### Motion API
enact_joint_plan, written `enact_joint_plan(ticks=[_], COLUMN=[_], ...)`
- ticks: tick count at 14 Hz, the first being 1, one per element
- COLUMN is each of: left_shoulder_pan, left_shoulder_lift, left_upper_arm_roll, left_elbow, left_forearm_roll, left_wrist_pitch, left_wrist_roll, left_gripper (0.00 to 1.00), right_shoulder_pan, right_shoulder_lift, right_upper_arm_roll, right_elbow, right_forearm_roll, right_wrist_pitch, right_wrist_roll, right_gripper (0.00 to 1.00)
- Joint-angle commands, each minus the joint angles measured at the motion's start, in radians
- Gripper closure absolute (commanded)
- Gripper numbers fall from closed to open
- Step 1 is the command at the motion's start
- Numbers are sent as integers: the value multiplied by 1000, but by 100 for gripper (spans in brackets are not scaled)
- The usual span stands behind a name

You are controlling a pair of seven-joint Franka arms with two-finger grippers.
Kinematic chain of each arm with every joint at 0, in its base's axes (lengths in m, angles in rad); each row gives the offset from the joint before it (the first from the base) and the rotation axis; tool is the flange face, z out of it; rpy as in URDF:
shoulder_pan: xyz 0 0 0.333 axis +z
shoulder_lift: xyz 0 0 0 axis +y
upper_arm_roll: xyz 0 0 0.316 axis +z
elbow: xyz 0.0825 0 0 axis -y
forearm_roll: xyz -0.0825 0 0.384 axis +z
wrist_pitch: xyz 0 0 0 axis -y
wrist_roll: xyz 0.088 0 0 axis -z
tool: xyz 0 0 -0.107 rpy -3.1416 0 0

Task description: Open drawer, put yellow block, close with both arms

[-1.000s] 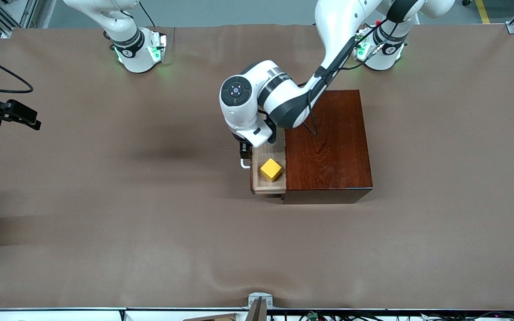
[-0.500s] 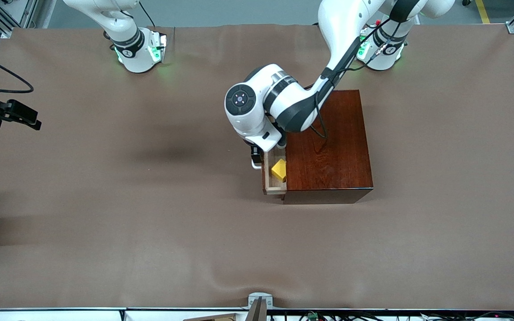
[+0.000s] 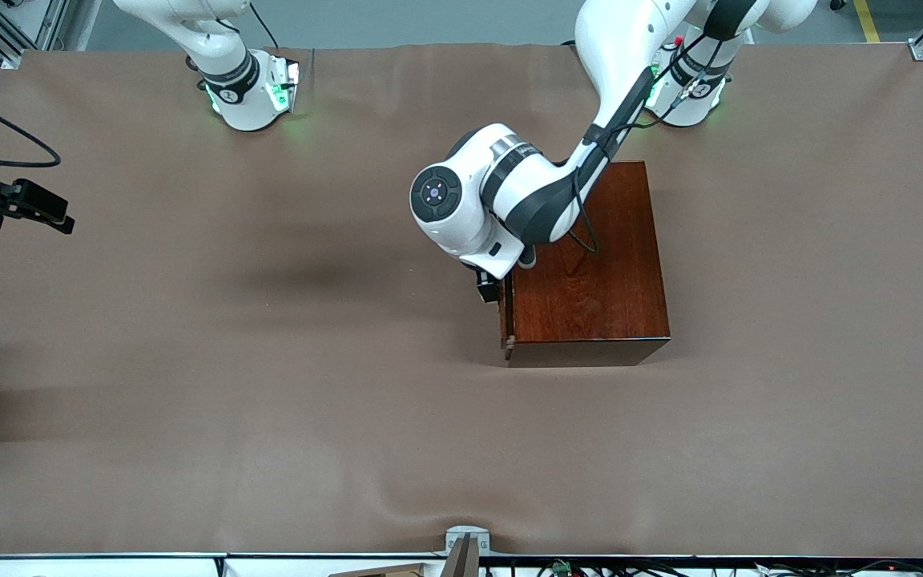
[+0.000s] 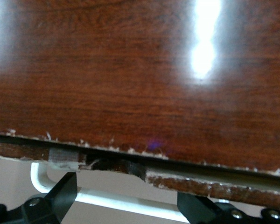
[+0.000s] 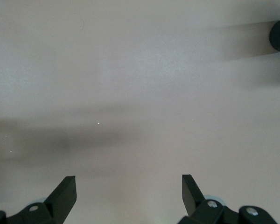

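Two arms over brown worktop. Drawer pushed nearly flush into dark wooden box, at box's nine o'clock face. Left gripper at white handle, jaws wide, straddling bar. Right gripper waiting above bare worktop at right arm's end, jaws wide, holding nothing. Yellow block out of sight.

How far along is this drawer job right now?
Nearly finished. The drawer is pushed almost flush into the wooden box, with no yellow block visible. The left gripper, fingers open, sits at the white handle. The right gripper waits, open, over bare table.
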Motion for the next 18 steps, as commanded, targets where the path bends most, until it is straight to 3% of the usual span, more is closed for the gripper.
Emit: enact_joint_plan(ticks=[1,10,14,18], left_shoulder_pan=[10,-9,-10,19], left_shoulder_lift=[-29,-49,-123,-192], left_upper_arm_roll=[14,4,0,8], left_elbow=[-15,-1,6,0], left_forearm_roll=[51,59,60,54], left_wrist_pitch=[-38,-38,-15,-9], left_wrist_roll=[-14,-20,9,176], left_gripper=[0,0,0,0], right_shoulder_pan=[-15,-15,-15,-15], right_shoulder_lift=[-7,-7,-7,-7], right_upper_arm_roll=[14,14,14,14], right_elbow=[7,7,7,7], right_forearm_roll=[-2,-2,-2,-2], right_wrist_pitch=[-7,-8,-8,-8], right_wrist_roll=[4,4,4,2], right_gripper=[0,0,0,0])
